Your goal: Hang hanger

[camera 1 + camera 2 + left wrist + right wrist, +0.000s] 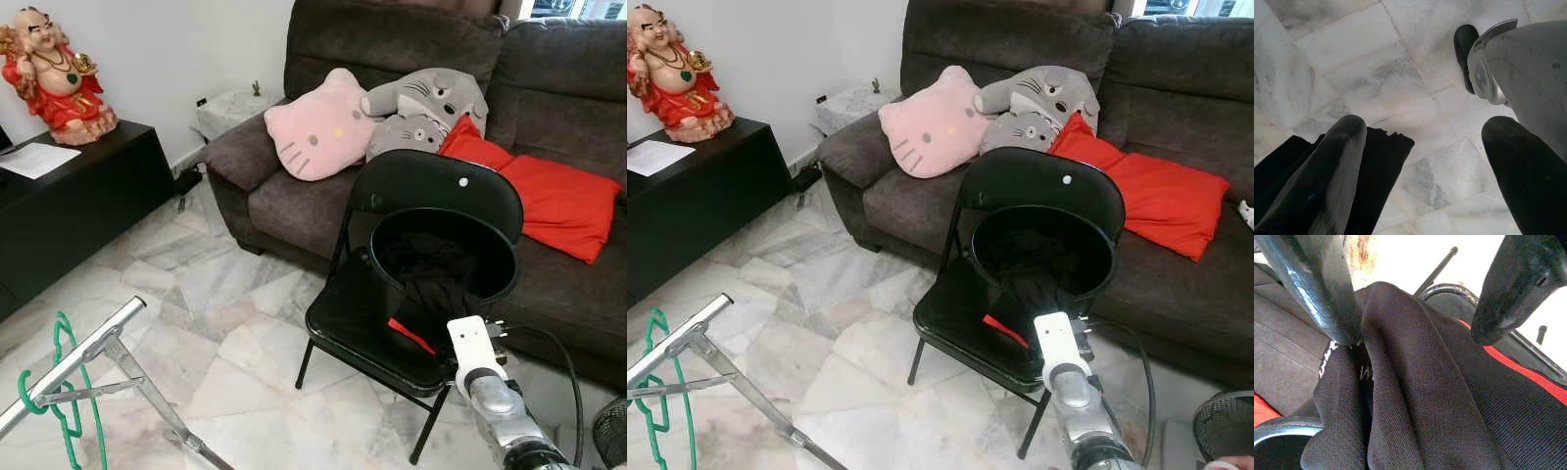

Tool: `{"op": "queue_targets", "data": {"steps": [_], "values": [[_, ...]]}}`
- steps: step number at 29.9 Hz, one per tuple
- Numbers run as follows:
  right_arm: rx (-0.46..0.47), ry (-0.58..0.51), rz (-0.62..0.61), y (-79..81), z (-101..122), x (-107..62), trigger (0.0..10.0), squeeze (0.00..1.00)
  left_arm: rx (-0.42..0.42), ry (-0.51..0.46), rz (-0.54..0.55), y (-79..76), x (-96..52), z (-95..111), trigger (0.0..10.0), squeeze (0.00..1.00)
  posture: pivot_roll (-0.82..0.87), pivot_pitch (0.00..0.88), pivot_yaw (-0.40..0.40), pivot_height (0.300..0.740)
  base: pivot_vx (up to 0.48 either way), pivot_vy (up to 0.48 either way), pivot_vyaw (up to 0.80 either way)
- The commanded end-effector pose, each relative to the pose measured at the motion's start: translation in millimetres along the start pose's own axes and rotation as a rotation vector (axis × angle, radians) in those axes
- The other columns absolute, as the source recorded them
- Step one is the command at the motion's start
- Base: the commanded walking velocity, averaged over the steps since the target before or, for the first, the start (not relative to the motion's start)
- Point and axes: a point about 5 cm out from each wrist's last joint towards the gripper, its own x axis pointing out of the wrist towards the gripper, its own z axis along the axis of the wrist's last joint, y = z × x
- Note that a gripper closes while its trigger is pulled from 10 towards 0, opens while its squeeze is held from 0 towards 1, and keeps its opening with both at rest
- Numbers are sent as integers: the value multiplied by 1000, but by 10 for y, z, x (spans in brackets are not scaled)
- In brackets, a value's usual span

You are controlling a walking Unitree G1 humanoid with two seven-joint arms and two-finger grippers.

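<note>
**Right gripper over black clothing on a folding chair; green hanger on a rack at lower left**

In your head view, a black folding chair point(411, 294) stands in the centre-right of the frame, in front of a dark brown sofa point(294, 196). A black bucket point(443, 257) stands upright on the chair seat, its mouth facing up, with black clothing point(431, 284) spilling out of it. A red stripe shows on the cloth near the seat's front.

Your right arm reaches in from the lower right. Its white wrist sits just before the chair's front edge. In the right wrist view, the right gripper point(1425, 333) has its two black fingers spread apart, one on each side of a raised fold of the black clothing.

The green hanger point(69, 392) hangs at the lower left of the frame, hooked on a silver metal rack point(88, 352).

In the left wrist view, the left gripper point(1425, 161) points down at the marble floor point(1400, 73), fingers apart and holding nothing.

On the sofa lie a pink cat cushion point(318, 127), two grey plush toys point(426, 108) and a red cushion point(549, 196).
</note>
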Motion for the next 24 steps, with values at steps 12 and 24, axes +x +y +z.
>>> {"op": "queue_targets", "data": {"steps": [12, 24], "values": [[-4, 5, 20, 14, 43, 17, 10000, 0, 22, 11, 18, 65, -7, -33, 10000, 0, -8, 49, 97, 740, 0, 0, 0], [-13, -11, 30, -14, 315, 89, 0, 0, 69, 13, 56, 204, -28, -93, 10000, 0, 57, 81, 139, 740, 0, 0, 0]]}}
